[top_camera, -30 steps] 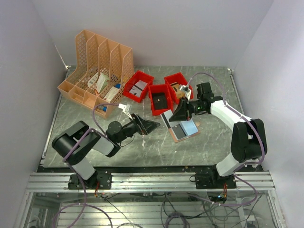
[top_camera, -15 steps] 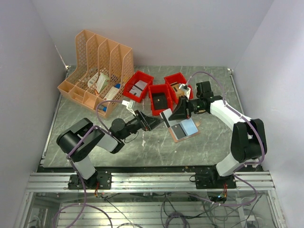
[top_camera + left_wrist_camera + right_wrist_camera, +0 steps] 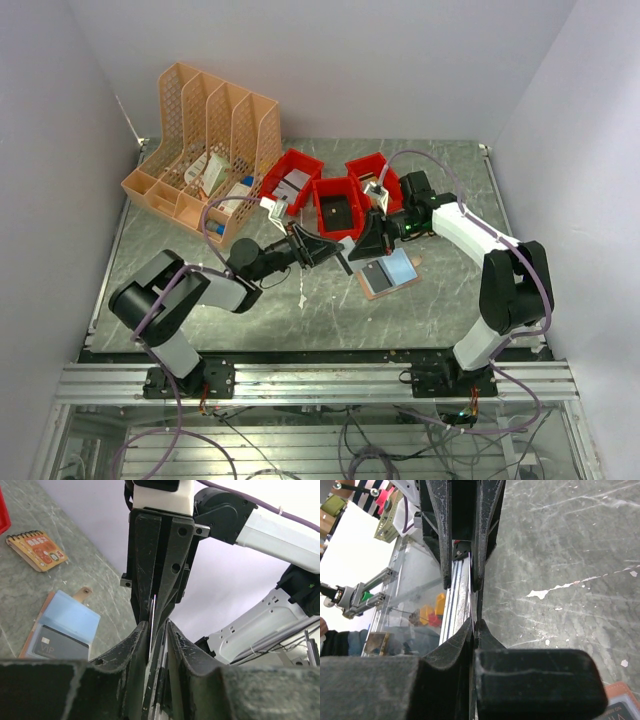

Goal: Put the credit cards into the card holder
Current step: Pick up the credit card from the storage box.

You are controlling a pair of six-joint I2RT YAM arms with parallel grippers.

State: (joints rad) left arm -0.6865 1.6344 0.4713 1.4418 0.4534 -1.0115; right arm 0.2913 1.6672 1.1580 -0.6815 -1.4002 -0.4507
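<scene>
Above the middle of the bench (image 3: 430,312) the two hands meet tip to tip over one credit card (image 3: 152,625), which shows its grey face with a dark stripe from above. The right hand (image 3: 473,627) has its fingers pressed together on that card. The left hand (image 3: 157,630) has its fingers a little spread, one on each side of the same card; whether either pad touches it is hard to tell.

The card holder (image 3: 81,594) lies flat and open on the bench, just to the near right of the hands. A pale blue panel and a dark card marked VIP show on it. Three red bins (image 3: 336,186) stand behind the hands, and an orange file rack (image 3: 210,130) fills the far left corner. A small spiral notepad (image 3: 37,550) lies near the holder.
</scene>
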